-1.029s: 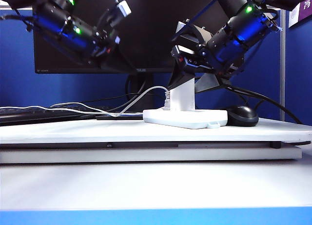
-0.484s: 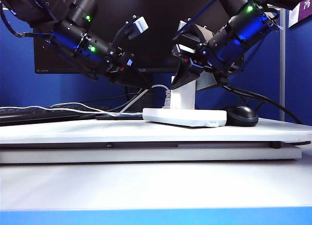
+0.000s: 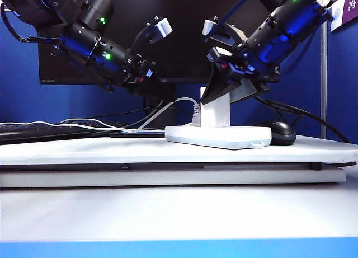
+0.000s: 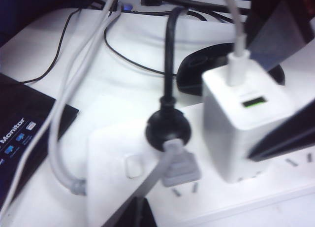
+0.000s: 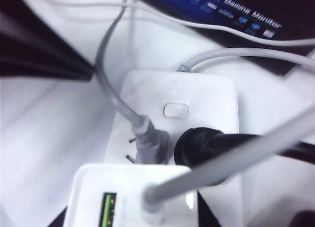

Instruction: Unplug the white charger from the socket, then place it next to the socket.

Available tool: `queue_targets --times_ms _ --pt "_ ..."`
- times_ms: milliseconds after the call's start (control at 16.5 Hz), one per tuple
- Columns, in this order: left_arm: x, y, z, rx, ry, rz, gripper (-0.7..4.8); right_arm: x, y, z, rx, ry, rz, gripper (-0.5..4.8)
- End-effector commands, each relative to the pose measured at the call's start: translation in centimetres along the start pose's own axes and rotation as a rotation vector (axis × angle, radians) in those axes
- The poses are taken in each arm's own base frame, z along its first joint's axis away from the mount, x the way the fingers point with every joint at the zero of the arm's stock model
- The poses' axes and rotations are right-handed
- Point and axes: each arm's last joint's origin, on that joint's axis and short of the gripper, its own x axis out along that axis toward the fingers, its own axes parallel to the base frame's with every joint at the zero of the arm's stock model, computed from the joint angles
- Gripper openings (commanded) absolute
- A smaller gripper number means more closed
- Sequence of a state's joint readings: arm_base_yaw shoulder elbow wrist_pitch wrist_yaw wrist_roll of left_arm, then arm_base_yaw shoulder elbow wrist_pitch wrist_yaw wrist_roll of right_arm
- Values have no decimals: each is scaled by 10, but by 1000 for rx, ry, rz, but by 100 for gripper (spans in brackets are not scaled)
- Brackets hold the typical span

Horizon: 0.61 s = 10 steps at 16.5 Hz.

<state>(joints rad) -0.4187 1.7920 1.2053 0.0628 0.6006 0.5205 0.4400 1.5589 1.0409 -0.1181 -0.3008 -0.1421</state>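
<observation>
One charger: the white charger (image 3: pixel 215 108) is a plain block with a green port on top.
Long axis: upright, plugged into the socket (image 3: pixel 218 136) on the counter (image 3: pixel 168 151).
Right pincer (image 3: pixel 219 93): clamped on the white charger.
Left pincer (image 3: pixel 162 90): near the socket; shut; cannot tell if holding anything.

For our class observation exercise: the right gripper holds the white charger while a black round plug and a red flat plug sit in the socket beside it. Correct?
Not quite. The flat plug is grey, not red, as the left wrist view shows. The right gripper does hold the white charger, with the black round plug in the socket.
</observation>
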Motion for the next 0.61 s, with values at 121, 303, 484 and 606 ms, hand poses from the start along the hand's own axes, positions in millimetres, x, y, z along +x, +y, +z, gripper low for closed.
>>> queue_targets --times_ms 121,303,484,606 --pt "16 -15 1 84 6 -56 -6 -3 5 -1 -16 11 69 112" --pt "29 -20 -6 103 50 -57 -6 -3 5 0 -17 6 68 112" --pt "34 -14 -5 88 119 13 -6 -3 6 0 -13 1 105 112" --pt "38 -11 -1 85 139 34 -6 -3 6 0 -13 1 105 112"
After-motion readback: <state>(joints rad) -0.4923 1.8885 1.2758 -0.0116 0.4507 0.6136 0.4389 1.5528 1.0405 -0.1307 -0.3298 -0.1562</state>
